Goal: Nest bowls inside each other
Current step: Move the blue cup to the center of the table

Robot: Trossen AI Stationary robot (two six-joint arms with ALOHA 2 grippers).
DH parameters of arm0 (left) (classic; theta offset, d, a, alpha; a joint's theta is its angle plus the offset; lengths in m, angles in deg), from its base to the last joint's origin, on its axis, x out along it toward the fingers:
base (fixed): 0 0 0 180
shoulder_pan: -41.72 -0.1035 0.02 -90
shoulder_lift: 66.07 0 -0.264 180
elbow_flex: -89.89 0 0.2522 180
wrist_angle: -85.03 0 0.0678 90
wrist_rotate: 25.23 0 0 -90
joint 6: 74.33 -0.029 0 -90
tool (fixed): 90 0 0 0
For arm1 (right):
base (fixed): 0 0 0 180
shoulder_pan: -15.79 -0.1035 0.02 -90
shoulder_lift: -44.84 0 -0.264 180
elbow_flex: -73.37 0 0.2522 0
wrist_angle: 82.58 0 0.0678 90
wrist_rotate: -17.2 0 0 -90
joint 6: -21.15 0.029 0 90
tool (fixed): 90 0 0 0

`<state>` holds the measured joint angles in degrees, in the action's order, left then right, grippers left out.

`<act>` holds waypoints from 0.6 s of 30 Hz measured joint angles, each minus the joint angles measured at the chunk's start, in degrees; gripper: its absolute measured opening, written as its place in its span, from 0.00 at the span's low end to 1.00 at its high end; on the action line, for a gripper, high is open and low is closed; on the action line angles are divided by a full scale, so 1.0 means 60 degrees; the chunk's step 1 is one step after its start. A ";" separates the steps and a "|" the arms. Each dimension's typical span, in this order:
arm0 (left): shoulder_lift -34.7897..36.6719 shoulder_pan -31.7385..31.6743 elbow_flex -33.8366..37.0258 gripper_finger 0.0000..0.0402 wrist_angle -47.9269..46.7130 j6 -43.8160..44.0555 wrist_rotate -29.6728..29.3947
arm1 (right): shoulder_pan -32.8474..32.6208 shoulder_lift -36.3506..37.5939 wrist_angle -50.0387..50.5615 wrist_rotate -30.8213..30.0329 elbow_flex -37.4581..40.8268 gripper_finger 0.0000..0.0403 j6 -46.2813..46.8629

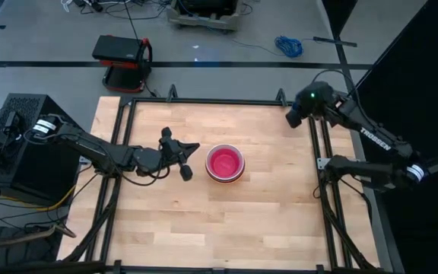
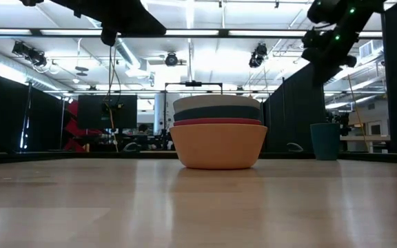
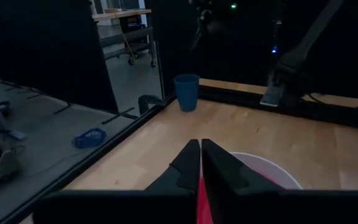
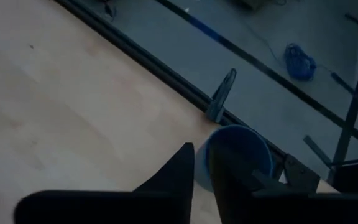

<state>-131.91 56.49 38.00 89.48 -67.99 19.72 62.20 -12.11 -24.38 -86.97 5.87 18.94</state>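
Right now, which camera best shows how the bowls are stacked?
The low view: the stack of bowls shows side-on, with each rim layered. The high view shows mainly the stack's pink inside. The left wrist view catches one rim; the right wrist view shows none.

Bright ceiling strip lights (image 2: 185, 31) glare across the top of the low view, leaving a sheen on the worktop (image 2: 198, 207). The left wrist view is dim.

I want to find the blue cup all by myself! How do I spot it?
Start at the big wooden table, then go to the edge with the right arm, near its far corner. The blue cup stands there alone by the black frame rail, under the right pincer. Unlike the stacked bowls mid-table, it is tall, narrow and solid blue.
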 joint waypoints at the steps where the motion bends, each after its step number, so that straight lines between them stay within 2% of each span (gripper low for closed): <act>1: 0.0000 0.0000 0.0000 0.02 0.0003 0.0005 0.0035 | 0.0099 -0.0105 -0.0003 0.0096 -0.0027 0.13 -0.0098; 12: 0.0000 0.0000 0.0000 0.02 0.0006 0.0006 0.0131 | 0.0973 -0.1592 0.0554 0.0343 -0.0044 0.45 -0.0510; 18: -0.0001 0.0000 0.0000 0.03 -0.0006 0.0024 0.0189 | 0.1184 -0.2165 0.0524 0.0501 -0.0044 0.50 -0.0583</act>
<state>-131.92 56.49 38.00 89.44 -67.85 20.85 69.30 -25.09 -21.23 -83.96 5.61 15.45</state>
